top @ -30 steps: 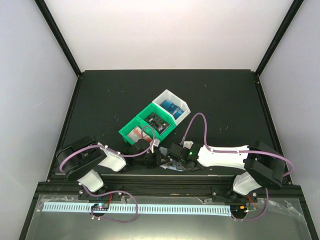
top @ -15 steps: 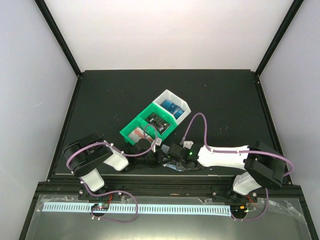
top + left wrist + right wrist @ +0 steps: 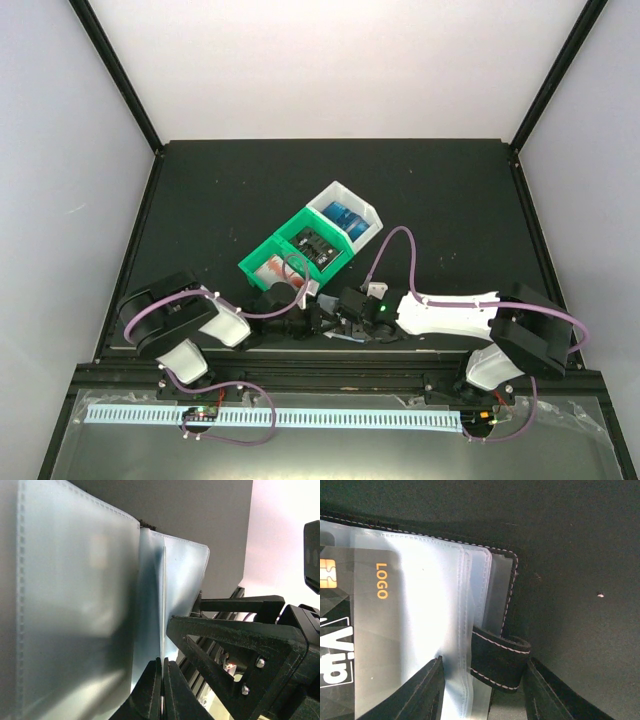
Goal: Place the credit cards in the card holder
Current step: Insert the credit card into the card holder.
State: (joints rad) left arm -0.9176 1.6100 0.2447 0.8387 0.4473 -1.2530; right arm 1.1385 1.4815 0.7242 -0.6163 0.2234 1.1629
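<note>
The black table carries all items. The left arm and right arm both reach inward along the near edge, and their wrists meet close together near the table's centre line.

Just beyond that meeting point stand the joined green and white bins, set on a diagonal. The white compartment holds blue cards. The middle green compartment holds a dark card. The nearest green compartment holds a red-and-white card.

The card holder lies open on the table between the two grippers, with its pale translucent sleeves facing up and its black stitched edge showing on the right. From above only a pale sliver shows beneath the wrists.

A black card, with a gold chip and orange "LOGO" lettering, sits behind a translucent sleeve of the holder.

The holder's closure strap folds over its edge.

The right gripper has its fingers spread wide. They straddle the strap and the holder's edge. One finger rests over the sleeves.

The left gripper has its fingers pressed together on the lower edge of one thin sleeve leaf, which stands upright.
</note>
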